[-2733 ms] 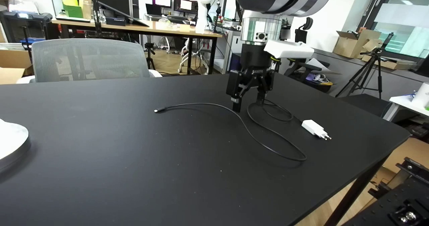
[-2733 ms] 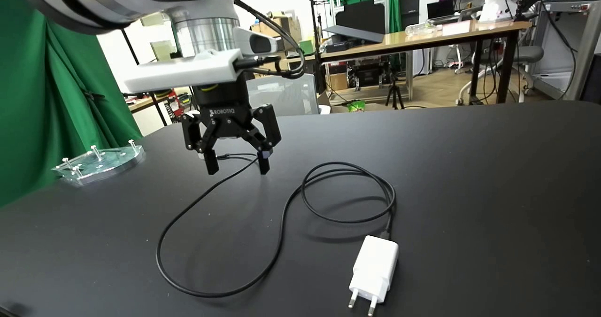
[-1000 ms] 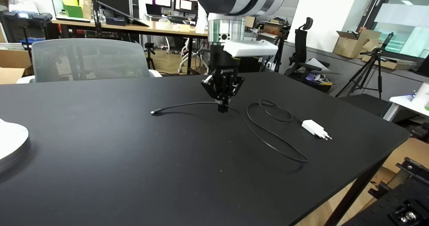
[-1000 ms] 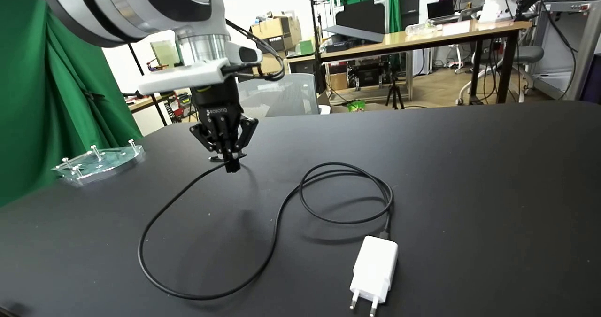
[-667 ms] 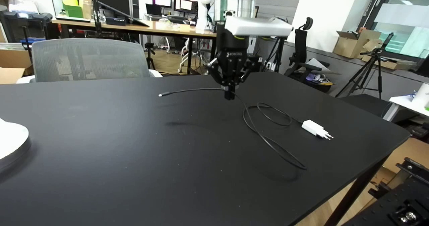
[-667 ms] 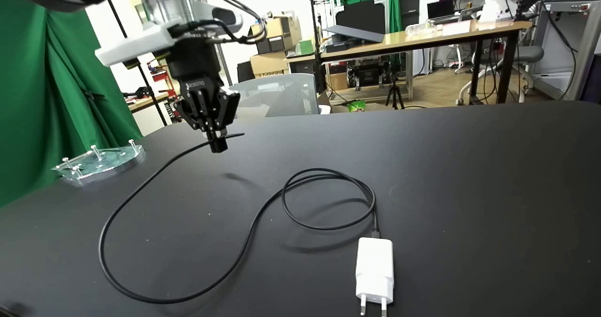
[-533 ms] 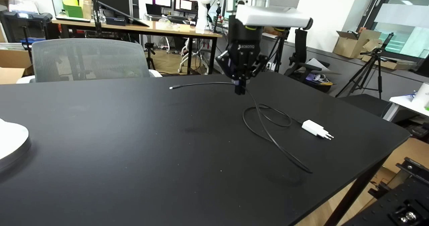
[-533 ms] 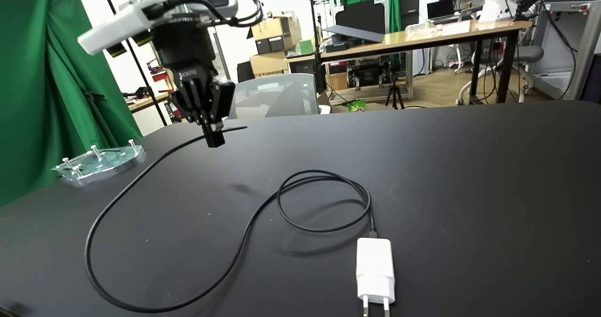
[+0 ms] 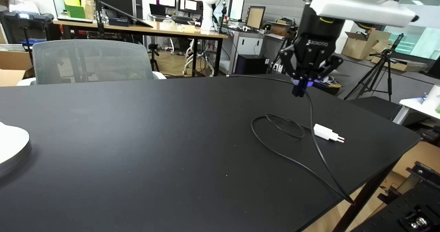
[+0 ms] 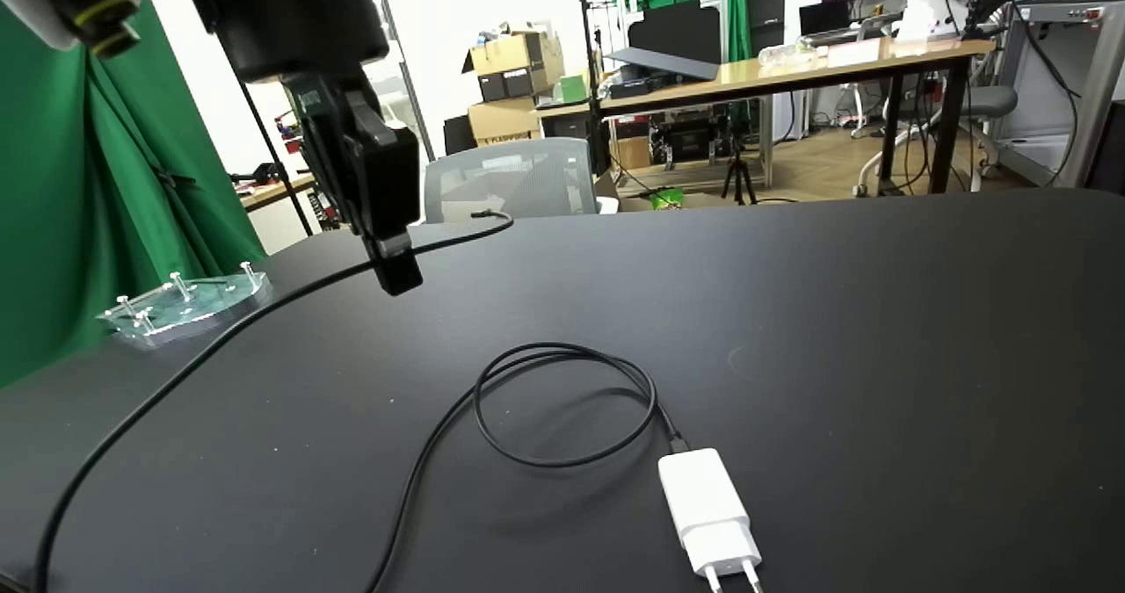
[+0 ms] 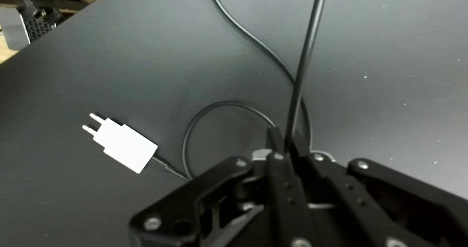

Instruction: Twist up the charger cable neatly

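The gripper (image 9: 299,91) pinches the cord (image 11: 308,45) aloft, exact contact hard to see, likely so slack can loop near the plug (image 11: 125,145).

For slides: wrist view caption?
Black fingers pinch a thin black charger cable above a dark tabletop, white rectangular plug at left.

Charger cable (image 11: 308,45) now partly aloft

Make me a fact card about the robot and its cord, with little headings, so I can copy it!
Thing: black cord
Held by: the gripper, shut on it above the table
One end: the tip, sticking out past the gripper
Other end: white plug with two prongs, lying on the table
Shape: a loose loop near the plug
Twisted up neatly: not yet
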`<state>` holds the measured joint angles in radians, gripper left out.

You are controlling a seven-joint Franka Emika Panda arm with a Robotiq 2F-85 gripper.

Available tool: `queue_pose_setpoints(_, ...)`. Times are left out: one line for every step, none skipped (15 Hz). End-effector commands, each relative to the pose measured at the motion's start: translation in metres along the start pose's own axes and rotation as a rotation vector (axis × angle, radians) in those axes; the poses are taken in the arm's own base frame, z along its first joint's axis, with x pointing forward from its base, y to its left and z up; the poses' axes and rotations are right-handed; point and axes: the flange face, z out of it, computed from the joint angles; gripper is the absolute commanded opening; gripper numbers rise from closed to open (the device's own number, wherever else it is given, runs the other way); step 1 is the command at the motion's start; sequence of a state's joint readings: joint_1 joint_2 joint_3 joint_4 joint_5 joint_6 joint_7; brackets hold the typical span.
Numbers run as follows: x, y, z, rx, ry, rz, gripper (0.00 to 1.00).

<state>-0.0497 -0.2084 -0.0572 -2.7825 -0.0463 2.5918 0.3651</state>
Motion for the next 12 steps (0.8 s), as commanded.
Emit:
queue_pose_setpoints(0.016,0.047,-0.008,0.069,0.062,0.178,0.02)
queue_pose_setpoints(0.022,0.06,-0.008,0.09,0.078,0.231,0.02)
queue_pose_setpoints(0.027,0.073,-0.006,0.109,0.096,0.287,0.02)
queue_pose_setpoints(0.031,0.086,-0.002,0.126,0.115,0.345,0.02)
queue_pose_setpoints(0.034,0.096,0.001,0.142,0.13,0.403,0.02)
queue_pose_setpoints(0.036,0.104,0.005,0.155,0.143,0.454,0.02)
queue_pose_setpoints(0.036,0.108,0.011,0.161,0.143,0.486,0.02)
queue_pose_setpoints(0.036,0.112,0.017,0.166,0.142,0.517,0.02)
queue_pose_setpoints(0.038,0.116,0.023,0.173,0.133,0.544,0.02)
queue_pose_setpoints(0.04,0.119,0.03,0.184,0.112,0.571,0.02)
queue_pose_setpoints(0.041,0.121,0.036,0.197,0.09,0.592,0.02)
queue_pose_setpoints(0.042,0.123,0.042,0.217,0.063,0.608,0.02)
